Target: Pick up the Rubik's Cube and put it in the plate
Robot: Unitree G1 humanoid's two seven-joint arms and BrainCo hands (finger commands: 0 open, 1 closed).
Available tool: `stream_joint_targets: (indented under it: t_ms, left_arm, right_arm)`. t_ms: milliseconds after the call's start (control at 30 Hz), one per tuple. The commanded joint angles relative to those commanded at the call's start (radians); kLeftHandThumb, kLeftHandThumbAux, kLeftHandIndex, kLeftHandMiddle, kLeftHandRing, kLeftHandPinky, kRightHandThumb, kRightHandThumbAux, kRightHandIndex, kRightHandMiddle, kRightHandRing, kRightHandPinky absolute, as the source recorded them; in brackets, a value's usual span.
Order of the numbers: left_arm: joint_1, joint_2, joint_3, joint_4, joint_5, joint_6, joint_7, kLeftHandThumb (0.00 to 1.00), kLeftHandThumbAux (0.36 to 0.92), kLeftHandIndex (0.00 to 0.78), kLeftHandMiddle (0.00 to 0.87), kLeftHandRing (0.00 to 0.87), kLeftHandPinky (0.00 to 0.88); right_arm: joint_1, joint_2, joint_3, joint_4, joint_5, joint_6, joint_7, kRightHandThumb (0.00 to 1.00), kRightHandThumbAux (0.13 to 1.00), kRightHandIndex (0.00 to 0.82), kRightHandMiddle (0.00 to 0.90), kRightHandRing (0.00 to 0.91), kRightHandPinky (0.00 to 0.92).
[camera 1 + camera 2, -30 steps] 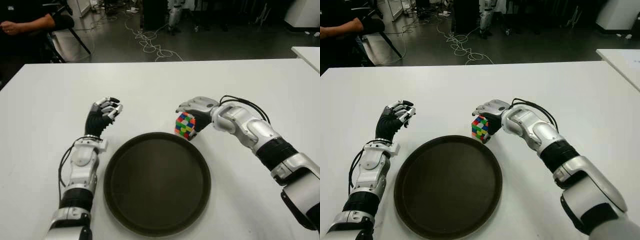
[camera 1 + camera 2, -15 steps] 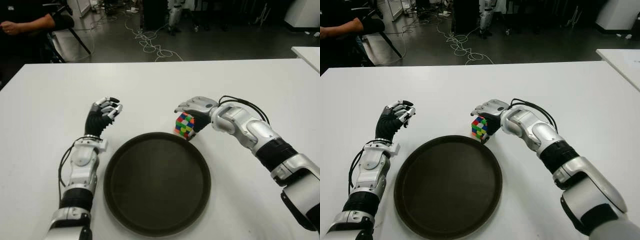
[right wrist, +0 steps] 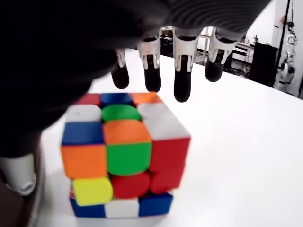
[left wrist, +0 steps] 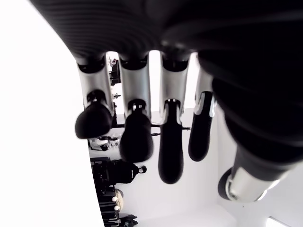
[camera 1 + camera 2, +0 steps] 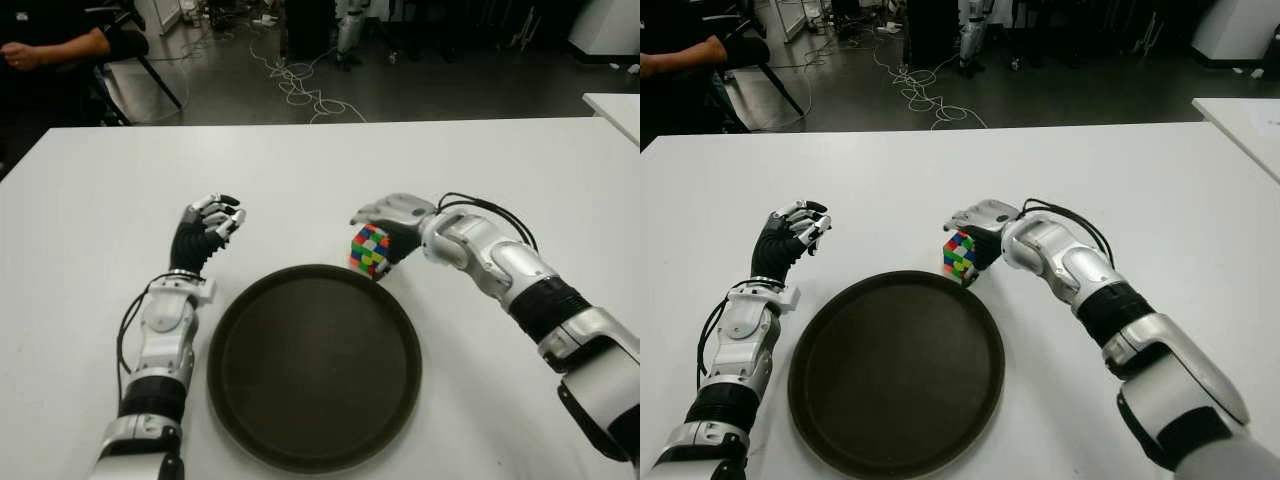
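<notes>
The many-coloured plastic Rubik's Cube (image 3: 124, 156) under my silver-and-black right hand (image 5: 392, 222) has smooth, faintly glossy stickers with rounded corners; its faces catch a soft sheen. My fingers (image 3: 182, 71) are pale, satin-finished metal or hard plastic down to the knuckle, ending in matt black rubbery pads; the same holds for my black-gloved left hand (image 5: 207, 229) — bright polished segments, dull dark fingertips (image 4: 136, 142). The round dark-brown tray-like plate (image 5: 314, 365) looks like matt plastic with a slightly grainy floor and a smoother raised rim; the white table (image 5: 110, 190) is smooth and lightly reflective; my forearm shells are glossy silver — black ribbed sleeves between them.
</notes>
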Motion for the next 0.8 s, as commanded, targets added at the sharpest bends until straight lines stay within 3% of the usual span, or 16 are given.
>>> stream_joint_targets:
  t_ms: [233,800]
  left_arm:
    - [0.002,-0.001,0.000,-0.007,0.003,0.011,0.008,0.843,0.660,0.416,0.563,0.729,0.763]
    - [0.004,0.000,-0.001,-0.017,0.003,0.019,0.006,0.844,0.660,0.416,0.569,0.736,0.770]
  right_arm:
    - [-0.022,0.021,0.007,0.093,0.002,-0.019,-0.036,0.045,0.591,0.046,0.163,0.186,0.163]
    - [-0.033,0.030,0.001,0.129,0.013,-0.056,-0.045,0.058,0.602,0.051,0.159,0.188,0.198]
